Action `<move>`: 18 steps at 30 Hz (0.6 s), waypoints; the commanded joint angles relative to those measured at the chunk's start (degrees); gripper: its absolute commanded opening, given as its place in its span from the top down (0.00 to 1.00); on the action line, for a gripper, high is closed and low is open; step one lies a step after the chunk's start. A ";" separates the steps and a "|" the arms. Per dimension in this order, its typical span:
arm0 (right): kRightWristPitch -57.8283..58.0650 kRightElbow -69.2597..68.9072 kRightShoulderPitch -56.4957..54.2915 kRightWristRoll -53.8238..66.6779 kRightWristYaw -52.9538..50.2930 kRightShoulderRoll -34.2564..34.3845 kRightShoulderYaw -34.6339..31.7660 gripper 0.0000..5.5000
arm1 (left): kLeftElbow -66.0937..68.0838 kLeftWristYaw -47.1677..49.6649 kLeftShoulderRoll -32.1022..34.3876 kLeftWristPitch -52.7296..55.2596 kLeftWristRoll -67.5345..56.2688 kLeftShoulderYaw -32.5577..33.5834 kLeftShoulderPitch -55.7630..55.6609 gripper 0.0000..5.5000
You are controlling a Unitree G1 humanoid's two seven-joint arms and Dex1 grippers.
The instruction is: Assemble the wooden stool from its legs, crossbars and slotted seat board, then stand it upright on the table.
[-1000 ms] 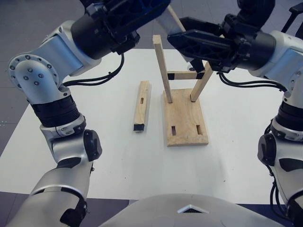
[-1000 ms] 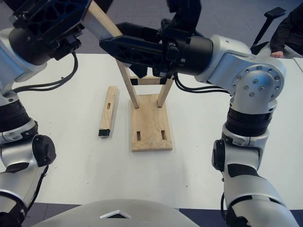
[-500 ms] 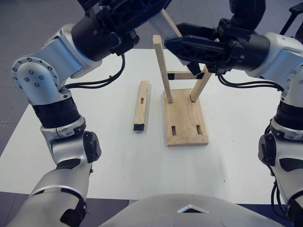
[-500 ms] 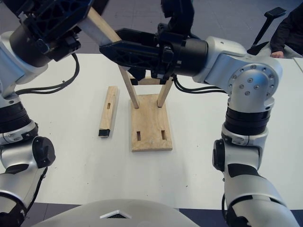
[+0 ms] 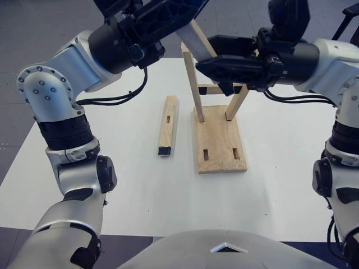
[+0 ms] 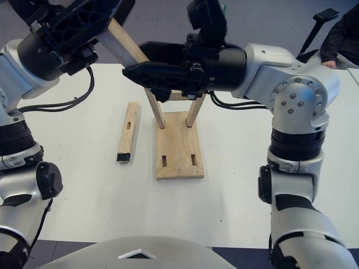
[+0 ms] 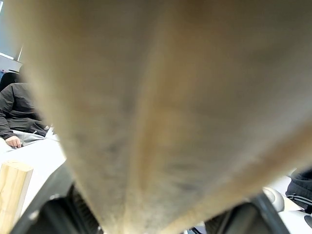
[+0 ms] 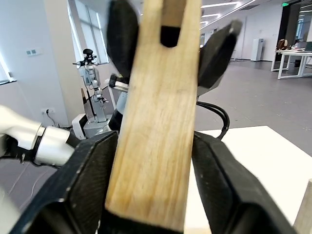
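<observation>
The white table (image 5: 112, 185) carries two wooden pieces. A seat board (image 5: 220, 143) lies flat near the middle, with two open slots at its near end. A loose leg (image 5: 168, 124) lies flat just left of it, apart from it and roughly parallel, its dark-tipped end nearest the robot.

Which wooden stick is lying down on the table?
The slotted stick left of the seat board. Two legs stand upright in the board; a fourth stick is held in the air.

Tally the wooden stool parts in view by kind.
Seat board: 1
Legs: 4, two standing in the board, one lying loose, one held aloft
Crossbar: 1
Total: 6
</observation>
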 commanded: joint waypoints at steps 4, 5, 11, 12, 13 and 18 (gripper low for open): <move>-2.58 -0.27 1.77 -6.17 8.66 -8.13 2.19 0.26 | -6.13 1.79 1.61 -3.23 4.93 -0.61 3.56 0.63; -2.86 -0.27 2.15 -6.80 9.65 -9.17 2.18 0.21 | -7.60 1.62 1.91 -4.22 6.76 -1.13 4.98 0.63; -5.62 -0.07 6.98 -12.39 13.84 -14.41 4.15 0.00 | -16.75 -3.79 5.00 -14.35 23.46 -8.90 18.55 0.63; -6.36 -0.02 8.44 -13.71 14.18 -15.36 4.49 0.00 | -17.55 -4.79 4.47 -16.83 25.96 -10.40 21.20 0.63; -7.24 -0.08 9.88 -15.02 14.64 -16.38 4.80 0.00 | -18.11 -5.60 3.87 -19.40 28.40 -11.84 23.34 0.63; -14.04 0.44 19.26 -24.02 21.22 -24.38 9.77 0.00 | -18.37 -10.92 -0.24 -36.11 40.10 -18.10 32.53 0.63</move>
